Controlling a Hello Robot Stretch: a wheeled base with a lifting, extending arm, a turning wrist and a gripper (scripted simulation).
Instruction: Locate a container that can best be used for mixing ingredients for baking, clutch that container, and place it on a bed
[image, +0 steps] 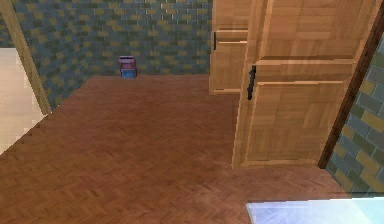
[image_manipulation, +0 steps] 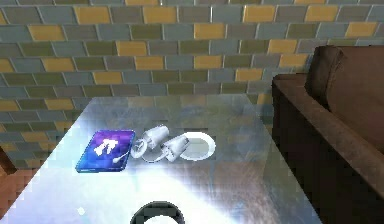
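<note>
A blue book (image_manipulation: 108, 150), two white things (image_manipulation: 155, 137) and a white round dish (image_manipulation: 210, 150) lie mid-frame on the pale surface (image_manipulation: 235, 195) (close together). I cannot tell the tool's state.

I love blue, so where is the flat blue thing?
In the arm side view, the flat blue thing lies on the shiny table, toward its left side, right beside two small white things and a white ring.

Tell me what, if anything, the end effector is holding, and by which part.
Cannot be told. A white round dish lies on the table.
</note>
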